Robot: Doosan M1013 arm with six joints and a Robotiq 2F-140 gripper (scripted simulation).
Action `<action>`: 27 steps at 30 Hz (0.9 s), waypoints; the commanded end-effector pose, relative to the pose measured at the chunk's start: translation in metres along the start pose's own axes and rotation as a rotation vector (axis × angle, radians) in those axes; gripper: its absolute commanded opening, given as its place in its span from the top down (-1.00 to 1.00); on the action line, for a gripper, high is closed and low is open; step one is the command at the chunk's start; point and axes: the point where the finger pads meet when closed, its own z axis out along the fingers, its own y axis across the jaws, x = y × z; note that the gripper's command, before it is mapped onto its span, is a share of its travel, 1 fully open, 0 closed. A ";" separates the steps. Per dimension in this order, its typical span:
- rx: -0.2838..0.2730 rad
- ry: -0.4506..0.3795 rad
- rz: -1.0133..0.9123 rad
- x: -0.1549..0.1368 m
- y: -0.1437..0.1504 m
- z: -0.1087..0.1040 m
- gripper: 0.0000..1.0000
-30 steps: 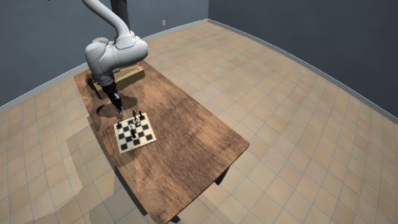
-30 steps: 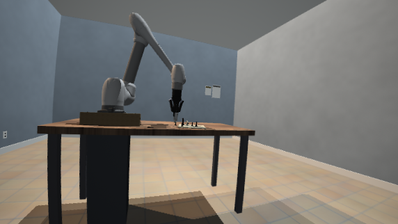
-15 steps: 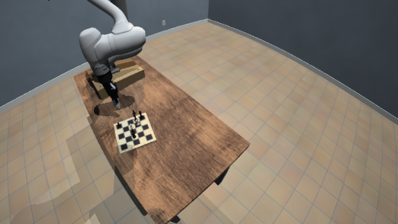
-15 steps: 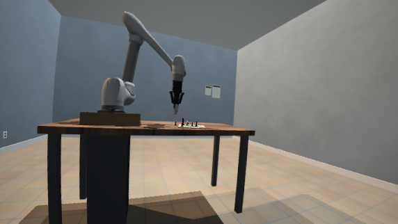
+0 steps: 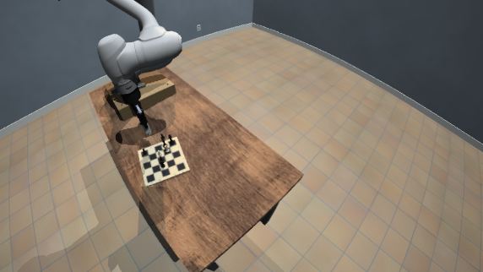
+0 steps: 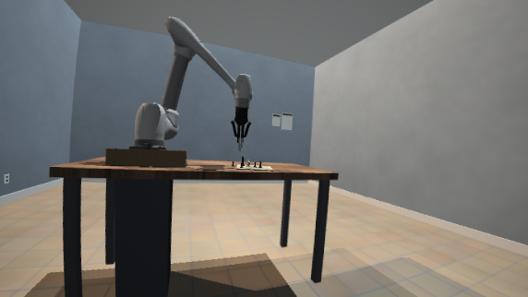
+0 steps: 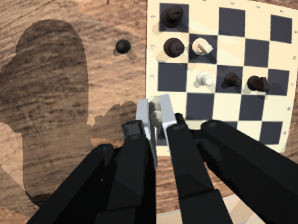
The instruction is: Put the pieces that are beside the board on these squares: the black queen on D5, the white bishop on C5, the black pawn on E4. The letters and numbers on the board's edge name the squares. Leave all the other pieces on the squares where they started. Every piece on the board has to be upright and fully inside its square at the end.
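wrist view: the gripper (image 7: 154, 117) hangs over the near edge of the chessboard (image 7: 266, 129), its two pale fingers drawn close and clamped on a thin pale piece (image 7: 156, 115) between the pads. it looks like the white bishop, though too little of it shows to be sure.

at about 10 o'clock from the fingertips, a small black piece (image 7: 123, 46) stands alone on the wooden worktop (image 7: 73, 3), just off the board's left edge. seen from straight above, its kind cannot be told.

on the board, toward 12 to 2 o'clock from the gripper: four dark pieces and two white ones, spread over the upper left and middle squares. one white piece (image 7: 201, 46) looks tilted. edge letters are too small to read, so squares cannot be named.

top view: the arm (image 5: 139, 46) reaches down from its wooden base block (image 5: 162, 90), gripper (image 5: 147, 129) just off the board's (image 5: 177, 171) far corner.

exterior view: the gripper (image 6: 240, 147) hangs above the worktop (image 6: 295, 174), apart from it, just at the near end of the board (image 6: 265, 169).
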 end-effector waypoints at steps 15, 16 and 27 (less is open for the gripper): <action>0.013 -0.029 0.250 0.008 0.026 0.001 1.00; 0.013 -0.029 0.250 0.008 0.026 0.001 1.00; 0.013 -0.029 0.252 0.007 0.026 0.030 1.00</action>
